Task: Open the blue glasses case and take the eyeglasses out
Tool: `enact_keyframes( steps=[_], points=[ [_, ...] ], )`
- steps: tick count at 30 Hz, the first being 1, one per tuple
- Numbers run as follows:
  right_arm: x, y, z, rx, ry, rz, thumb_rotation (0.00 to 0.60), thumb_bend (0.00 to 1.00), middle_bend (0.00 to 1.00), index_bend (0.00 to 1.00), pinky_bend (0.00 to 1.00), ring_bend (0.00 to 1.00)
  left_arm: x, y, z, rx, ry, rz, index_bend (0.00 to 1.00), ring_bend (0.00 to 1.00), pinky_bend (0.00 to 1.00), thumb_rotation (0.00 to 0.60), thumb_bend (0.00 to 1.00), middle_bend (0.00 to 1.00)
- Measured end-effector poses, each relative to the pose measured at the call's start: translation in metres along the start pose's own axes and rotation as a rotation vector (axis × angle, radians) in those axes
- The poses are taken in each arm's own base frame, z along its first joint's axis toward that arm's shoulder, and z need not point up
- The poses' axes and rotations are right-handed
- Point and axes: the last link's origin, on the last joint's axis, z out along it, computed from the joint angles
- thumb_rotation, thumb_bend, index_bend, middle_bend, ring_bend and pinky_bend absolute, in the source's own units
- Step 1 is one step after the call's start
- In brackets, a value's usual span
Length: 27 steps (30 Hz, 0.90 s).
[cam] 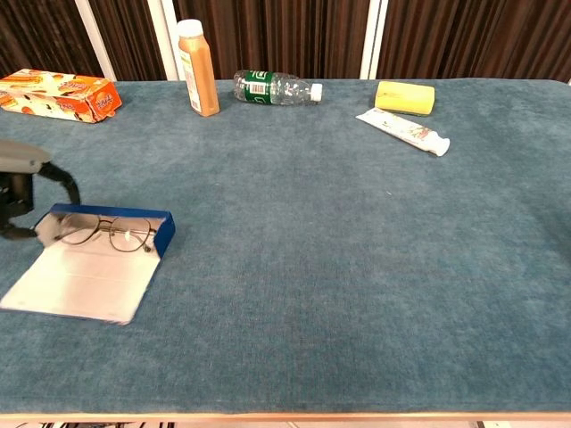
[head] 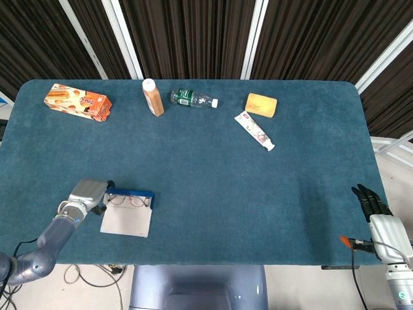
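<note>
The blue glasses case (head: 131,194) lies open near the table's front left, its pale lid (head: 126,221) folded flat toward the front edge. Thin-framed eyeglasses (head: 129,201) lie inside it along the blue wall. In the chest view the case (cam: 164,234) and the eyeglasses (cam: 108,234) show clearly. My left hand (head: 88,192) sits at the case's left end, with its dark fingers (cam: 62,182) curled around that end. My right hand (head: 372,200) hangs off the table's right edge, fingers straight, holding nothing.
Along the back edge stand an orange cracker box (head: 77,102), an orange juice bottle (head: 153,97), a lying water bottle (head: 192,99), a yellow sponge (head: 261,104) and a toothpaste tube (head: 255,131). The teal table (head: 258,194) spreads wide between the case and my right hand.
</note>
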Motion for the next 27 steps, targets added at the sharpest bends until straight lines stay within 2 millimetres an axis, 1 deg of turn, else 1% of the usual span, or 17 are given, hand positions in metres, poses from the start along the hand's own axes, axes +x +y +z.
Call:
enact_keyframes(
  steps=[4, 8, 13, 18, 22, 27],
  points=[
    [0.000, 0.000, 0.000, 0.001, 0.002, 0.001, 0.600, 0.16, 0.00, 0.00, 0.19, 0.00, -0.006, -0.005, -0.005, 0.001, -0.013, -0.007, 0.24, 0.79, 0.90, 0.600, 0.33, 0.88],
    [0.000, 0.000, 0.000, 0.002, 0.002, 0.002, 0.600, 0.16, 0.00, 0.00, 0.19, 0.00, -0.007, -0.009, -0.011, -0.002, -0.001, -0.025, 0.24, 0.79, 0.91, 0.600, 0.33, 0.88],
    [0.000, 0.000, 0.000, 0.004, 0.002, 0.003, 0.600, 0.16, 0.00, 0.00, 0.19, 0.00, 0.000, -0.013, -0.017, -0.001, 0.063, -0.069, 0.26, 0.81, 0.91, 0.600, 0.33, 0.90],
    [0.000, -0.001, 0.000, 0.004, 0.001, 0.002, 0.600, 0.16, 0.00, 0.00, 0.19, 0.00, 0.009, -0.018, -0.017, 0.023, 0.164, -0.130, 0.32, 0.85, 0.94, 0.600, 0.30, 0.94],
    [0.000, -0.001, 0.000, 0.003, 0.000, 0.002, 0.600, 0.16, 0.00, 0.00, 0.19, 0.00, 0.010, -0.012, -0.012, 0.029, 0.224, -0.148, 0.38, 0.87, 0.96, 0.600, 0.30, 0.96],
    [0.000, -0.001, 0.000, 0.002, 0.000, 0.003, 0.600, 0.16, 0.00, 0.00, 0.19, 0.00, 0.003, 0.008, -0.001, 0.009, 0.242, -0.144, 0.42, 0.88, 0.96, 0.600, 0.30, 0.97]
  ],
)
